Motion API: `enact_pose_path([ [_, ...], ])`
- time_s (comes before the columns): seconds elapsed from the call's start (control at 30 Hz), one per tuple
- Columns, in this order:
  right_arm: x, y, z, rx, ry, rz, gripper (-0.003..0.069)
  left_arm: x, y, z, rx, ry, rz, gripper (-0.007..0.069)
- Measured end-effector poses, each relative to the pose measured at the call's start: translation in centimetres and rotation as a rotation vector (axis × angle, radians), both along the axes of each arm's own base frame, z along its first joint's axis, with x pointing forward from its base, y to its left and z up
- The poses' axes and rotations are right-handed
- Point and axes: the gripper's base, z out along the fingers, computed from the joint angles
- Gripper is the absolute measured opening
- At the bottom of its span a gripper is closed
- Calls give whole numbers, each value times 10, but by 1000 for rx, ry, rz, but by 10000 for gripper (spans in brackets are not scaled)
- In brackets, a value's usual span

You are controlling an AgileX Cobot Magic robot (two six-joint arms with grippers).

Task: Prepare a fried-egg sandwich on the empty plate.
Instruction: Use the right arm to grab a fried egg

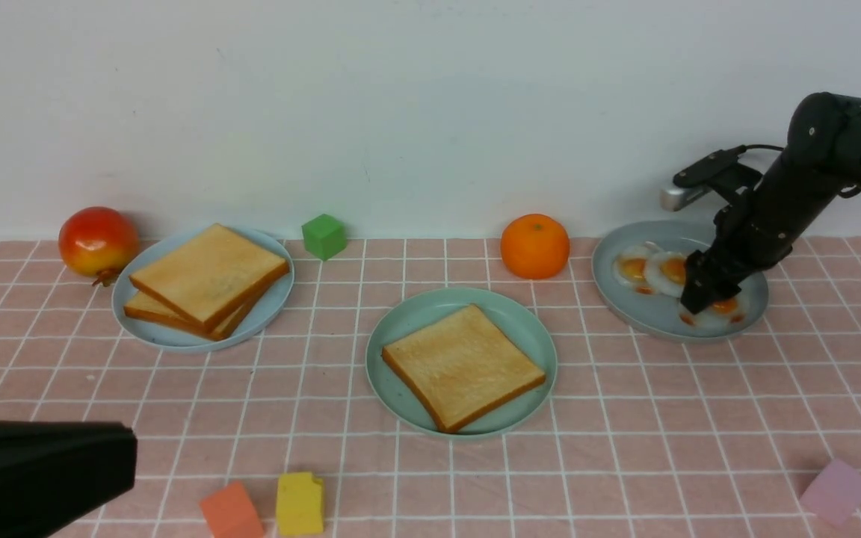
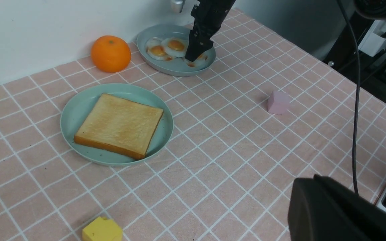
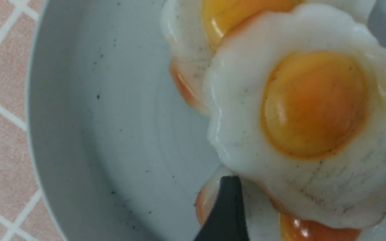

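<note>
Pink tiled cloth (image 1: 625, 418), toast (image 1: 463, 366) flat, corners diagonal

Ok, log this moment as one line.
right tool: open, astride fried egg, grey-blue plate | left tool: shut | mint-green plate: one toast slice, no egg

Looks like a robot lab bench dressed as a kitchen: pink checked cloth (image 1: 625, 448) against a bare white wall (image 1: 400, 90), glossy toy-like eggs (image 3: 313, 110), 4 coloured blocks (image 1: 300, 504), a black cable (image 2: 357, 100) and gear (image 2: 375, 40) past the cloth's edge.
</note>
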Motion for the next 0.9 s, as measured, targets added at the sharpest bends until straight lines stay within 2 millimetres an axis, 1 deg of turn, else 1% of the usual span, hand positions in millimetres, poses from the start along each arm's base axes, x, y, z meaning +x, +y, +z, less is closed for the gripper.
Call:
enact_pose_path([
  [0.13,0,0,1,-1,-3,-1,615,0,0,0,-2,1,0,-13],
  [0.33,-2,0,21,-8,-31,4,613,0,0,0,-3,1,-1,-13],
  [0.4,0,-1,28,-12,-74,6,613,0,0,0,-3,1,-1,-13],
  [0.43,1,-1,28,-16,-86,12,613,0,0,0,-3,1,-1,-13],
  [0.5,3,0,25,-15,-91,20,613,0,0,0,-3,1,-1,-13],
  [0.57,4,0,17,-8,-81,34,613,0,0,0,-2,0,0,-13],
  [0.63,6,2,2,5,-55,48,613,0,0,1,-7,-5,1,-13],
  [0.83,7,3,0,15,-51,61,608,0,0,1,-8,-8,2,-13],
  [0.9,7,4,-1,34,-47,82,594,0,0,1,-8,-8,2,-13],
])
